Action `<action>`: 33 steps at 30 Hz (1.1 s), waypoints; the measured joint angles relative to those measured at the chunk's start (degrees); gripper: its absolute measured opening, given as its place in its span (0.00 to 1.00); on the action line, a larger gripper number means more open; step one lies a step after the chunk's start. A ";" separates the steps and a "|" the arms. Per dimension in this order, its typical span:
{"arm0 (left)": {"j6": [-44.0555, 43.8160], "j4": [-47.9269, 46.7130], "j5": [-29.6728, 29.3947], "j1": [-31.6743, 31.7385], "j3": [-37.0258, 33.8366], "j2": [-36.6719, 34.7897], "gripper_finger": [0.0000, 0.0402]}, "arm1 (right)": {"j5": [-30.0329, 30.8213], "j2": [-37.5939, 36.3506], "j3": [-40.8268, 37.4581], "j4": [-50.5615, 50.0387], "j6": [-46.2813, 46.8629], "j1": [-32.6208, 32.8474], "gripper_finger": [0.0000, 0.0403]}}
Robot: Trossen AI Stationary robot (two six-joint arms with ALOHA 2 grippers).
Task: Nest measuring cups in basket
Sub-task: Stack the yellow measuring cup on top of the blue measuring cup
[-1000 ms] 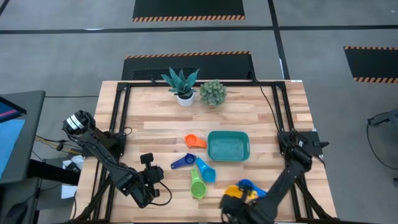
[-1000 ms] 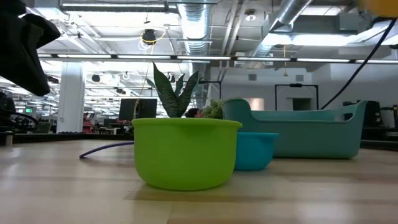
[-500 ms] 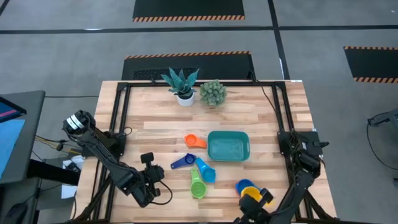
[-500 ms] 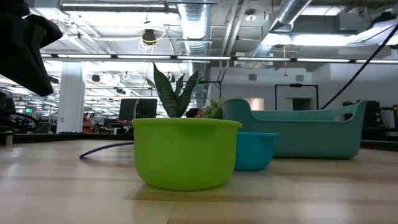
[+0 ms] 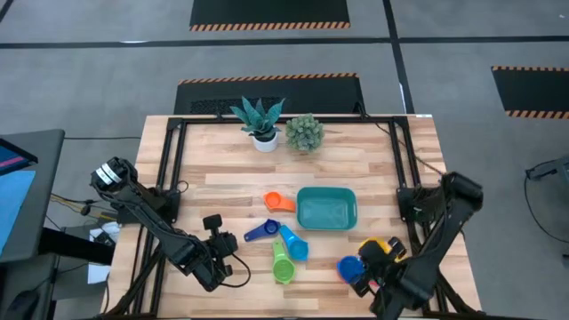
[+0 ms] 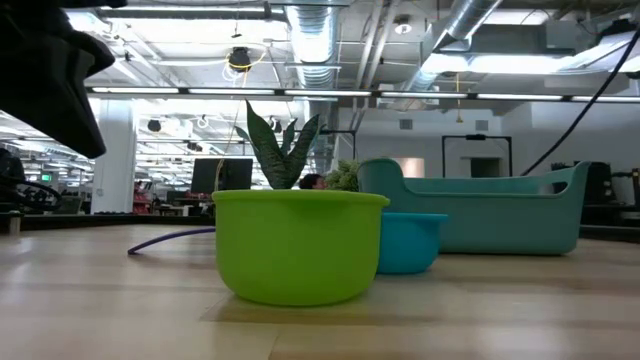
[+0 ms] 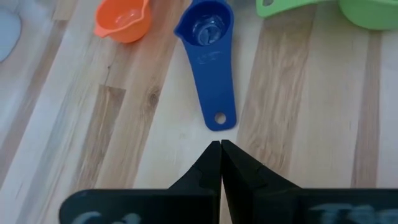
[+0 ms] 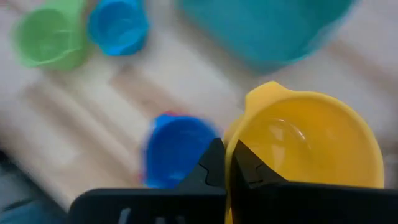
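Right hand (image 5: 378,258) is closed on the rim of the yellow cup (image 8: 311,143) and holds it above the counter (image 5: 222,187), with the blue cup (image 5: 349,267) just beside it. Basket (image 5: 326,209) lies ahead of the right hand, toward the counter's middle; it is near and looks empty. The right arm is the nearer one for the drop. Left hand (image 7: 221,163) has its fingers pressed together, holding nothing. The dark blue cup (image 7: 206,50) lies straight ahead of it, long axis in line with the fingers, handle end nearest. Orange cup (image 5: 277,203), light blue cup (image 5: 294,244) and green cup (image 5: 283,264) lie between the two hands, outside the basket.
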 joint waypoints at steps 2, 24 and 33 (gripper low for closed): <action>0.00 0.00 0.00 0.02 0.00 0.00 0.00 | 0.01 -0.90 -4.05 8.27 -1.52 0.00 0.01; -0.15 0.00 0.48 0.02 0.00 0.00 0.00 | -3.23 2.08 -7.24 22.44 -13.33 -3.11 0.09; -0.17 0.00 0.46 0.02 0.00 0.00 0.00 | -5.60 2.08 -7.24 22.93 -13.35 -3.08 0.10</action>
